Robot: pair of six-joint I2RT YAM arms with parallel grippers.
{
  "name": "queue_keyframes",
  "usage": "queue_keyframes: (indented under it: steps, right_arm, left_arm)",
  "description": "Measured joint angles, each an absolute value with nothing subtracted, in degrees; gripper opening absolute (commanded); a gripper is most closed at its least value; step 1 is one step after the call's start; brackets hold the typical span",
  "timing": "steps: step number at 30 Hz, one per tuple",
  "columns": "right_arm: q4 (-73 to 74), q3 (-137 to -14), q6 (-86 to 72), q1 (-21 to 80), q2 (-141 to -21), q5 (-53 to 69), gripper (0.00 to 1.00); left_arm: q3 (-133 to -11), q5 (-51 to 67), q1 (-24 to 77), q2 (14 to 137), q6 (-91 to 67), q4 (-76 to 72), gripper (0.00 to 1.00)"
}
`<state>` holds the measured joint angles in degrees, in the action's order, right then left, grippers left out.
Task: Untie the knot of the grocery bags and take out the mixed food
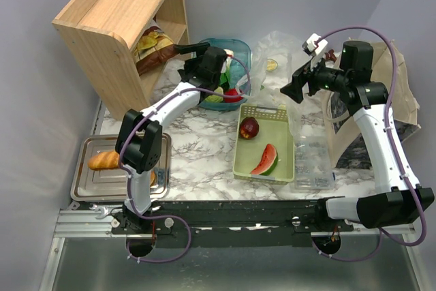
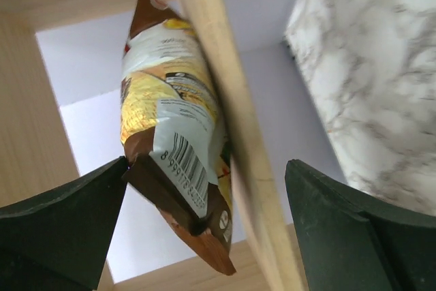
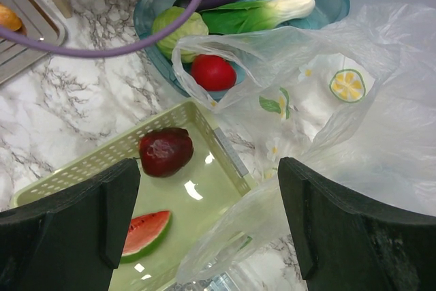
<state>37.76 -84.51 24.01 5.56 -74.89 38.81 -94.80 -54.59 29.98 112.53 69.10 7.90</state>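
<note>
chips bag [image 2: 170,134] just beside edge of wooden shelf [image 2: 228,141]

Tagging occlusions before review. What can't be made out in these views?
- Chips bag: top view, mostly under the wooden shelf; left wrist view, a shelf board covers its right edge.
- Teal tub contents: top view, left arm covers much of them.
- Grocery bag interior: right wrist view, crinkled film and frame edge hide whether food remains.
- Bread on tray: top view, left arm's elbow hides its right end.
</note>
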Motion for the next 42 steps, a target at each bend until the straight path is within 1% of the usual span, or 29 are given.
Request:
queue_keyframes:
  steps: [3,8,10,12,14,15,16,20,23,26,29,31,32,33,36,37,38,39,40,42]
  right_arm:
    - [37.8,-84.4,24.0,5.6,-74.8,38.8,0.89]
    - [39.5,-86.1,23.0,5.6,-75.4,37.1,0.89]
    - [40.3,-88.8,22.0,5.5,-76.6,34.0,0.89]
    - [40.5,-91.9,20.9,4.7,-78.0,30.4,0.89]
    - [40.8,-95.1,19.3,1.2,-79.6,28.1,0.89]
    - [41.0,-97.1,18.4,-1.7,-80.7,27.0,0.89]
    - [41.5,-99.2,17.3,-5.2,-81.9,25.9,0.89]
    - [43.9,-107.7,13.7,-19.4,-87.1,22.0,0.89]
    - [46.7,-110.7,12.8,-26.6,-88.9,18.5,0.9]
    - [49.5,-110.6,13.5,-30.3,-88.8,14.7,0.91]
    - [50.4,-108.5,15.1,-32.0,-88.5,10.8,0.91]
    - [50.9,-106.6,16.4,-32.7,-88.4,8.7,0.91]
    - [51.3,-105.6,17.0,-32.9,-88.6,7.8,0.89]
    - [52.0,-104.9,17.6,-33.0,-88.9,7.2,0.84]
    - [54.3,-104.4,19.2,-33.3,-90.6,7.0,0.51]
    - [55.2,-104.4,19.6,-33.4,-91.4,7.7,0.4]
    - [56.3,-104.5,20.1,-33.5,-92.1,9.1,0.22]
    - [57.3,-104.7,20.5,-33.5,-92.7,10.8,0.09]
    - [58.2,-104.7,21.1,-33.5,-93.2,12.9,0.02]
    - [60.1,-104.7,21.7,-33.5,-93.4,17.7,0.01]
  left_arm:
    - [-94.6,-52.6,32.5,111.5,63.9,14.9,0.99]
    - [-95.4,-45.3,35.3,110.1,52.7,31.0,0.99]
    - [-98.1,-40.4,36.4,109.7,48.1,38.4,0.99]
    - [-103.5,-34.2,38.1,109.7,43.4,46.1,0.99]
    - [-109.9,-27.4,39.2,109.6,39.7,52.0,0.99]
    - [-112.0,-25.5,39.5,109.4,38.6,53.3,0.99]
    - [-115.3,-21.1,40.1,108.4,36.7,55.4,0.99]
    - [-119.8,-13.0,41.3,104.6,33.5,58.7,0.99]
    - [-121.8,-7.7,41.4,103.1,31.2,59.8,0.99]
    - [-122.4,-1.9,41.4,102.9,29.0,59.8,0.99]
    - [-122.4,2.5,41.4,102.9,27.6,59.6,0.99]
    - [-122.4,5.0,41.4,102.9,27.0,59.0,0.99]
    - [-122.4,6.0,41.5,102.9,26.7,58.6,0.99]
    - [-122.5,6.8,41.5,102.9,26.4,58.3,0.99]
    - [-122.7,8.7,41.5,102.9,25.9,57.7,0.99]
    - [-122.9,9.2,41.5,102.9,25.6,57.3,0.99]
    - [-122.9,9.8,41.5,102.9,25.4,56.8,0.99]
    - [-122.9,10.3,41.5,102.8,25.1,56.4,0.99]
    - [-122.8,11.0,41.4,102.8,24.9,55.9,0.99]
    - [-122.2,12.4,41.5,102.7,24.5,54.7,0.99]
